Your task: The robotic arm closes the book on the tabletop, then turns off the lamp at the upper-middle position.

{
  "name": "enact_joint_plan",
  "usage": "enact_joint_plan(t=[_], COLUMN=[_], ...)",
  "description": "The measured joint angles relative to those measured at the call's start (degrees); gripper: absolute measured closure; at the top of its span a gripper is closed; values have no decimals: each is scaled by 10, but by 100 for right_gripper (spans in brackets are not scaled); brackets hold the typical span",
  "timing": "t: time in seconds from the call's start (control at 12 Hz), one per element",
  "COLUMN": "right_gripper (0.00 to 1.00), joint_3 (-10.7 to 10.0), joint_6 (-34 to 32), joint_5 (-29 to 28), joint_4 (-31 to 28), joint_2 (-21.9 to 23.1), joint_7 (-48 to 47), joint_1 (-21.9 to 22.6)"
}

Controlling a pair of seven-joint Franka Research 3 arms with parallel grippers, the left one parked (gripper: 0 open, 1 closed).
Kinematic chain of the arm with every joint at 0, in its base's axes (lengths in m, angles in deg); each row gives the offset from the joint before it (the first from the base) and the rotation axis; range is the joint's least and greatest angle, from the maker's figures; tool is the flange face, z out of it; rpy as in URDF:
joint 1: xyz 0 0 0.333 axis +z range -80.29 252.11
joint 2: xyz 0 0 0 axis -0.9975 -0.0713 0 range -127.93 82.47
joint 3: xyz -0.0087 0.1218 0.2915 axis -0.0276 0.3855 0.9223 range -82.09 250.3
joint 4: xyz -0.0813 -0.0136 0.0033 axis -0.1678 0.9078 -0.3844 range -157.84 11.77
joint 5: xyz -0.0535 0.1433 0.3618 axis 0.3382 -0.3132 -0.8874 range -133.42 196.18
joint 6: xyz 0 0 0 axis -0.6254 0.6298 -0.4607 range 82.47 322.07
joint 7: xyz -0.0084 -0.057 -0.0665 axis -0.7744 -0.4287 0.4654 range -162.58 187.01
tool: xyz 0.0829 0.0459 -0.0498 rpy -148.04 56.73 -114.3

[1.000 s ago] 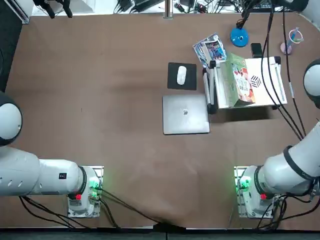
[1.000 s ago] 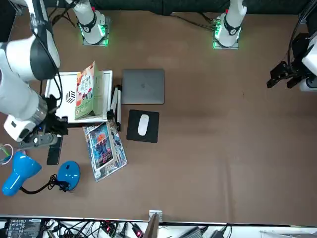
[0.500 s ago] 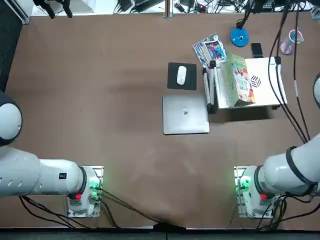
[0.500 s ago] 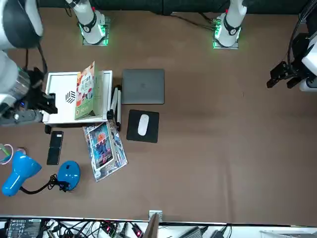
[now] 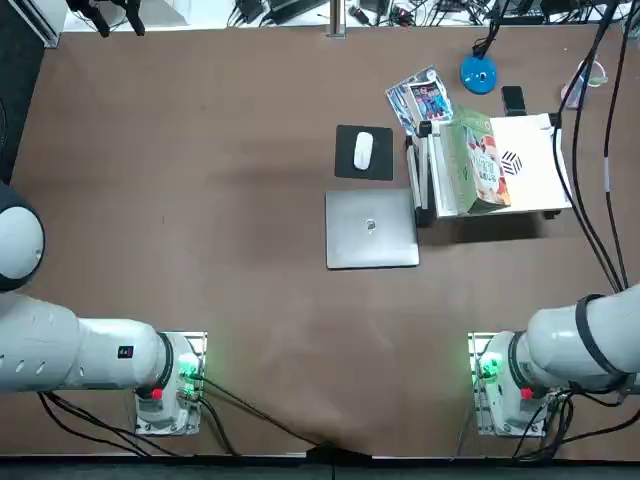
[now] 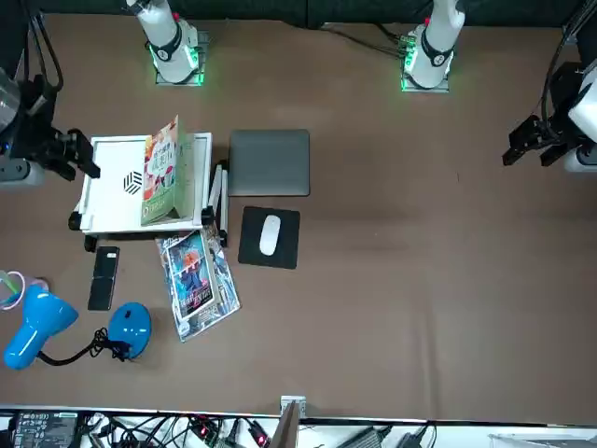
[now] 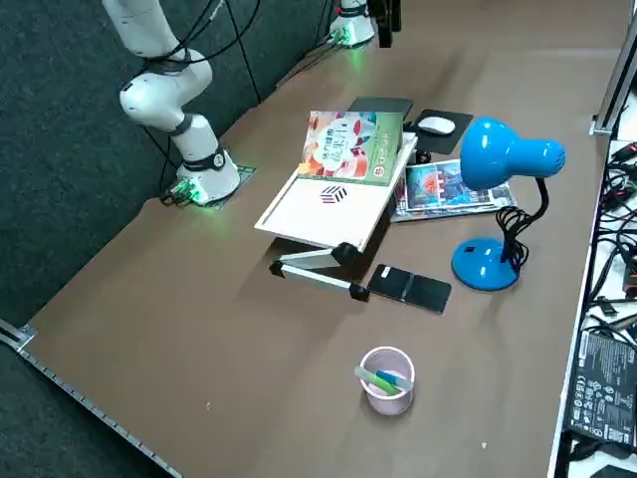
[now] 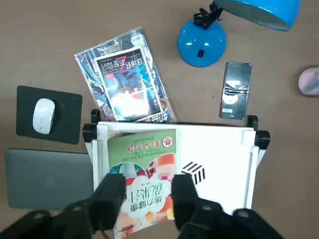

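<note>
Since the book stands upright, green cover outward, on the white stand beside the laptop, the right gripper hangs high above it, fingers narrowly parted and empty, probably freeing itself to reach the lamp by the phone.

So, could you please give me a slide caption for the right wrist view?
Open right hand above the upright green book on its white stand, blue lamp beyond.
</note>
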Motion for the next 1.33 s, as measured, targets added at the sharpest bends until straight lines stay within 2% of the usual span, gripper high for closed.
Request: enact_joint_plan(t=[0.25, 0.33, 0.67, 0.75, 1.0, 1.33], right_gripper=[12, 1, 0, 0, 0, 0], joint_3=[-3, -18, -108, -142, -173, -182], joint_6=[-7, -8, -7, -4, 11, 39], joint_5=[0, 0, 1, 1, 0, -5], joint_4=[-1, -3, -54, -90, -140, -183], joint_2=[21, 27, 73, 102, 136, 162], joint_7=[0, -1, -1, -1, 7, 9], joint_1=[10, 27, 99, 124, 140, 141])
